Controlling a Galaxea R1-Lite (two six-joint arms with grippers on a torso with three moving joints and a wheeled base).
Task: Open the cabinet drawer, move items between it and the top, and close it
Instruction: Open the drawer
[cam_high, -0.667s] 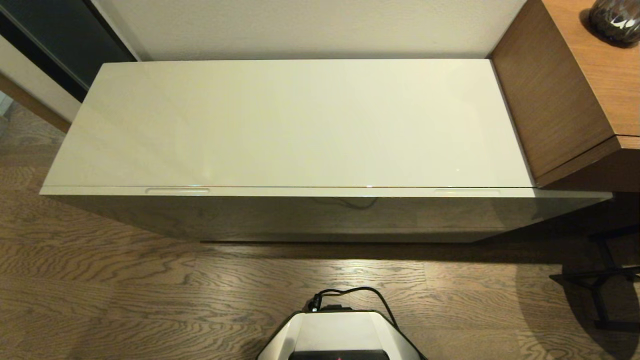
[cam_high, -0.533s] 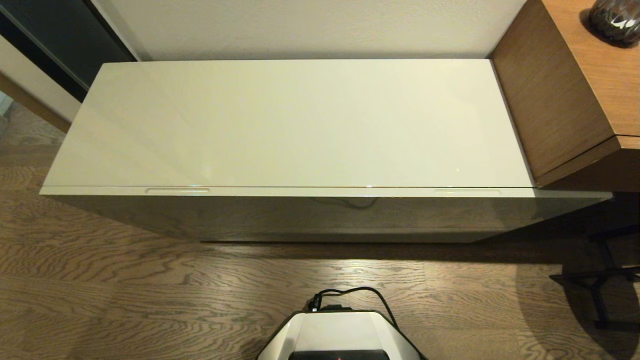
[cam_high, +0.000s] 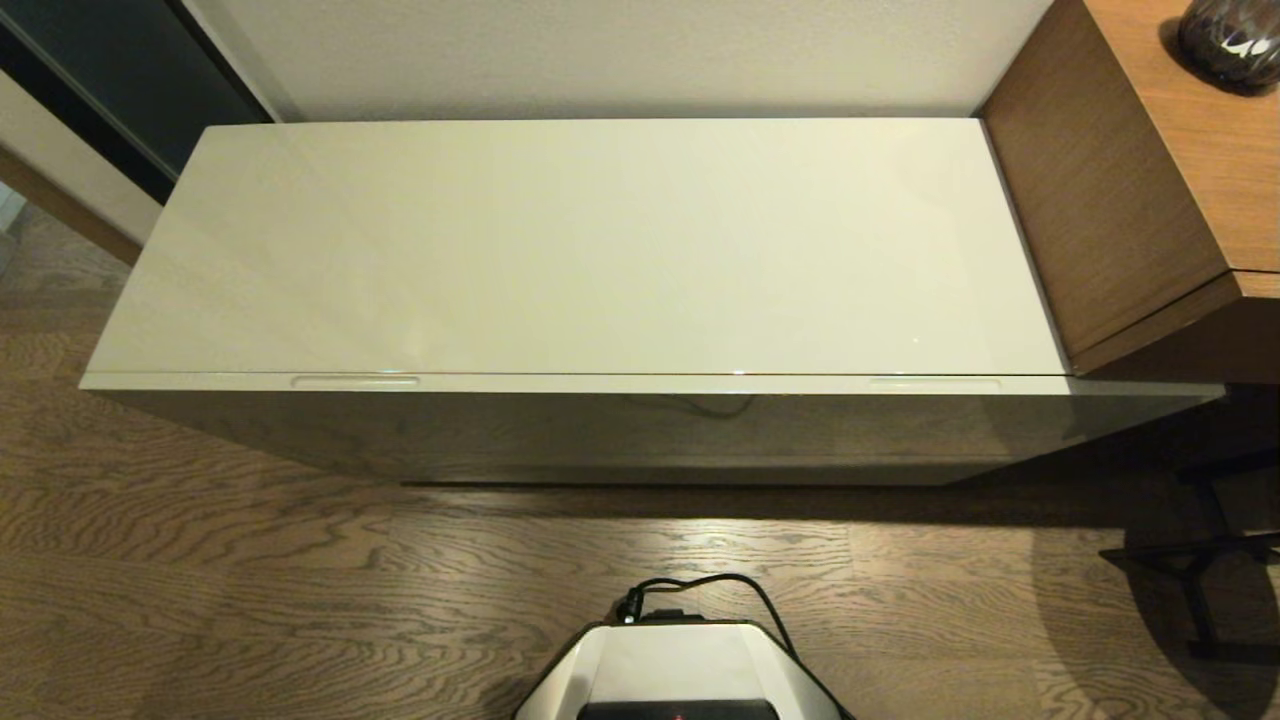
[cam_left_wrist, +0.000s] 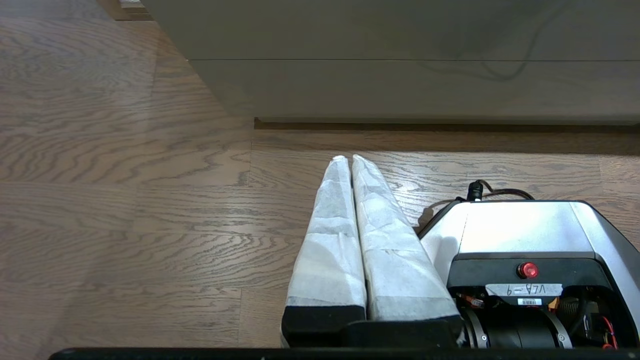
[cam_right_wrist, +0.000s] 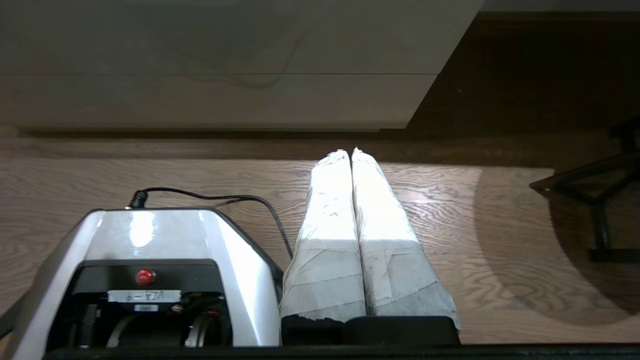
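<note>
Closed glossy beige-grey cabinet drawer (cam_high: 640, 384) under a plain cream-white top (cam_high: 600, 250); both arms parked low over the floor.

The long drawer sits flush with the cabinet front, its 2 elongated recessed handles (cam_high: 355, 381) at the left and right ends of the front edge. The long rectangular glossy top butts against a brown wood-grain unit (cam_high: 1110, 200) on the right, which carries a dark rounded glass object (cam_high: 1228, 40). The left gripper (cam_left_wrist: 348, 159) hangs above the wood-plank floor (cam_high: 250, 580) beside the robot's white-and-black base (cam_high: 680, 670), its 2 white-wrapped fingers pressed together, grasping nothing. The right gripper (cam_right_wrist: 350, 152) hangs on the base's other side, likewise clenched and empty, pointing toward the cabinet's lower front.
</note>
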